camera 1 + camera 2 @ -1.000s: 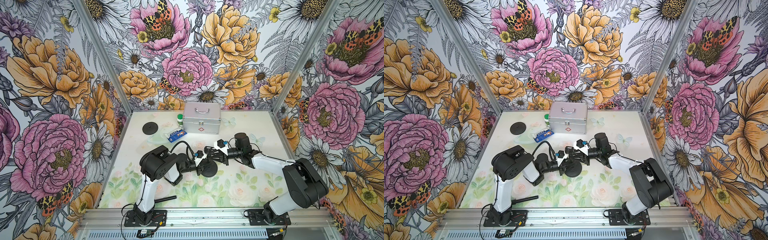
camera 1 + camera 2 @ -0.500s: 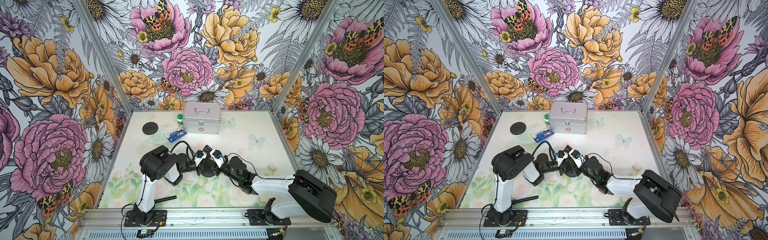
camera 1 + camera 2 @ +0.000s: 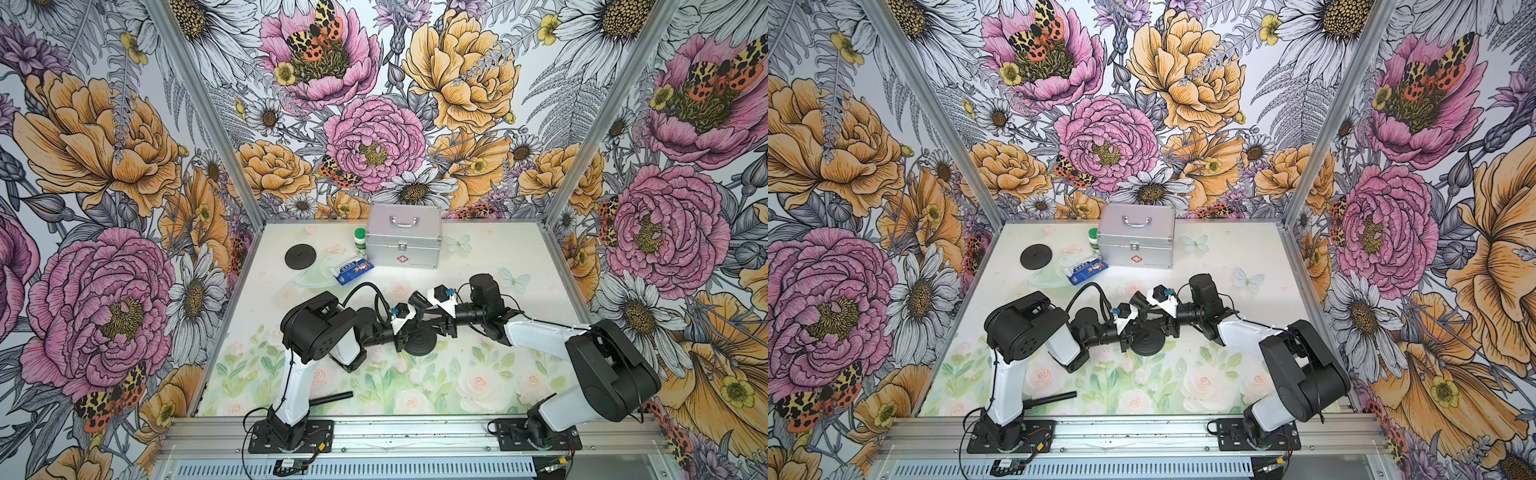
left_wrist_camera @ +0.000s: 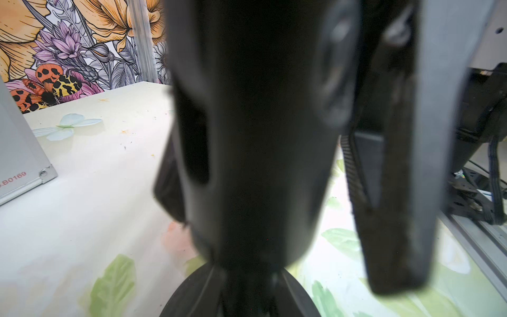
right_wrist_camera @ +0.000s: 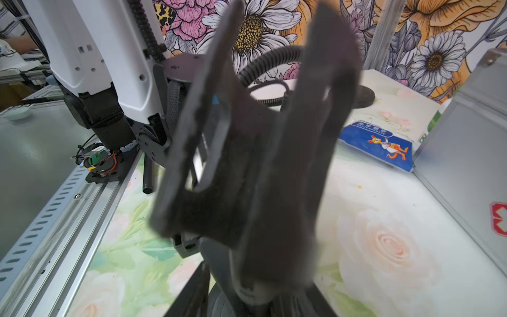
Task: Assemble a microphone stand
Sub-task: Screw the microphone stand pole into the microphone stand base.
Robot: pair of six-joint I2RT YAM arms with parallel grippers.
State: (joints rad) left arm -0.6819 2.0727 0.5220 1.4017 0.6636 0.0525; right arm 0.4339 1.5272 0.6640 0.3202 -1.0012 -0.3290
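**Right gripper lets go above the round base while the left stays clamped**

In both top views the right gripper (image 3: 432, 326) is back reaching in from the far side, after swinging low toward the front rail (image 3: 415, 428) half a second ago. Its jaws have parted: released. The left gripper (image 3: 404, 337) stays clenched on the stand's upright above the round base (image 3: 420, 343), mid-worktop. I judge this a re-grip between turns, with the stand partly built: the rod (image 3: 332, 397) lies untouched by the left arm's foot. A second black disc (image 3: 300, 257), a blue bandage packet (image 3: 353, 270), a green-capped bottle (image 3: 360, 240) and a silver first-aid case (image 3: 403, 237) sit at the back of the pale, flower-printed worktop (image 3: 498, 374), walled by floral panels (image 3: 374, 124).

Left wrist view: the blurred dark microphone clip fills the middle, with the round base (image 4: 192, 296) just past it.

Right wrist view: the fingers (image 5: 192, 131) stand apart around the stem at the bottom edge, the microphone clip smeared above them; the rod (image 5: 148, 178) lies near the rail.
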